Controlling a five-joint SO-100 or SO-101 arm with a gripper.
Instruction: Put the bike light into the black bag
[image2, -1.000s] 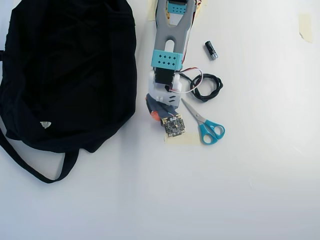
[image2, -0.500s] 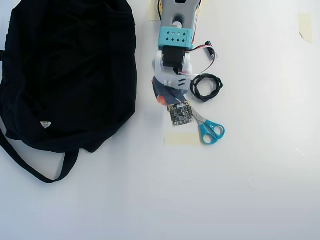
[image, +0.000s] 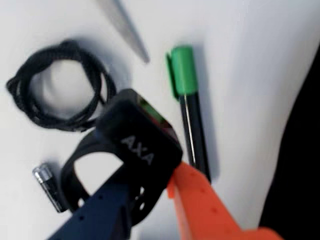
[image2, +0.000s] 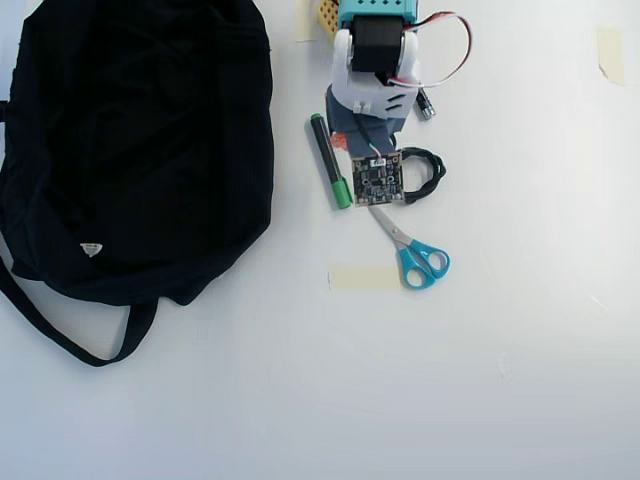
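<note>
**Black lamp pinched aloft beside the bag**

Orange and dark-blue plastic fingers of the two-finger gripper (image: 150, 182) press from either side on the small black boxy bike light (image: 137, 137), seen close in the wrist view with white "AXA" lettering on its top and its black loop strap (image: 75, 175) hanging beneath. Behind the light in that view lies a black marker pen with a green cap (image: 187, 107), and further out a coiled black cable (image: 55, 85), a short black cylindrical battery with a silver tip (image: 47, 185) and the grey tip of a scissor blade (image: 125, 27), all on the white table (image: 240, 75). From overhead, the gripper (image2: 368, 140) sits hidden under the arm's white wrist housing and a small circuit board; the pen (image2: 330, 160) lies just left of it, the cable (image2: 425, 175) just right, and blue-handled scissors (image2: 415, 255) below beside a strip of pale tape (image2: 362, 278). Well to the left spreads the large black soft fabric bag (image2: 140, 150) with a long strap and small white triangular label.
</note>
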